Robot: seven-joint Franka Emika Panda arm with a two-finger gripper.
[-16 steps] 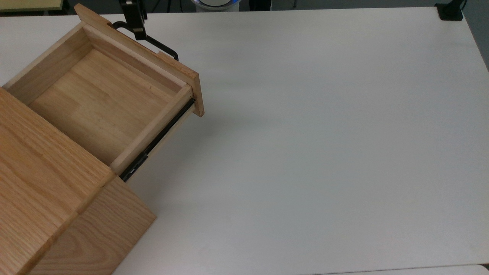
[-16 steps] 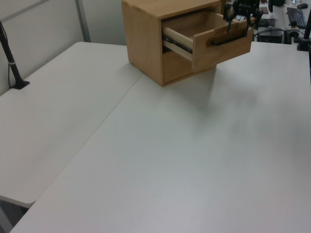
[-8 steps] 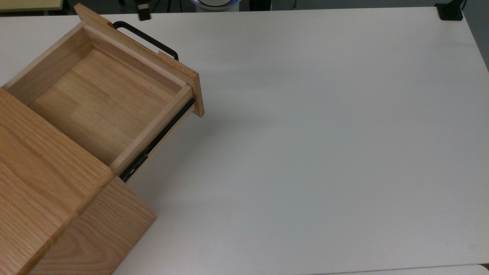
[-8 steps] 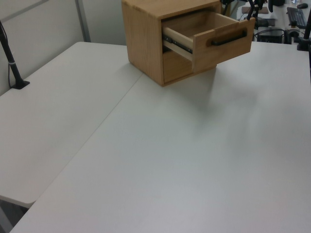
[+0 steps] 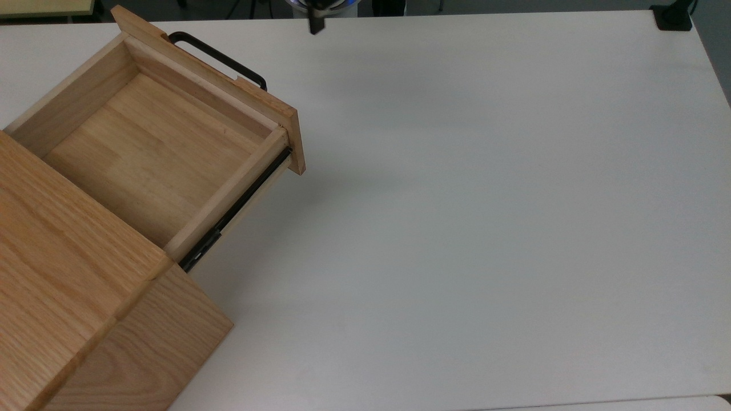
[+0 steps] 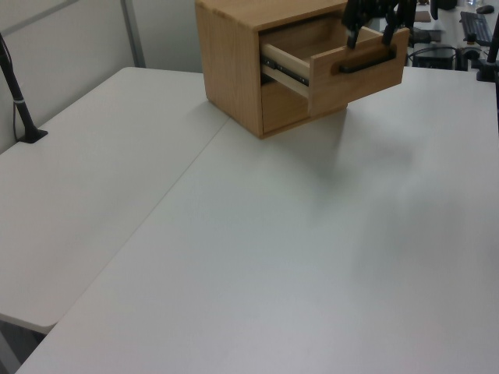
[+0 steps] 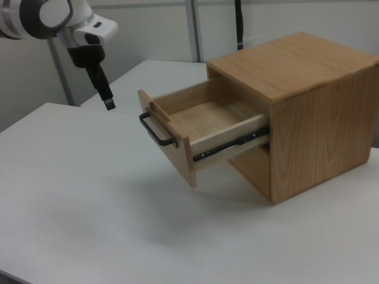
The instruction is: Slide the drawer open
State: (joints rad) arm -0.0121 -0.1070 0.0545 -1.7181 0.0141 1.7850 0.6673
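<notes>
Since a second ago the black two-finger gripper (image 7: 108,102) has let go of the black metal bar handle (image 5: 219,57), risen and swung off toward the top view's right, so it now hangs in the air well apart from the handle; its fingers are spread wide. Unmoved meanwhile, the light oak box-shaped drawer (image 5: 149,137) stands pulled far out of the larger oak cabinet (image 7: 314,112) on its black side rails (image 7: 228,147), above the white table (image 5: 485,228).
</notes>
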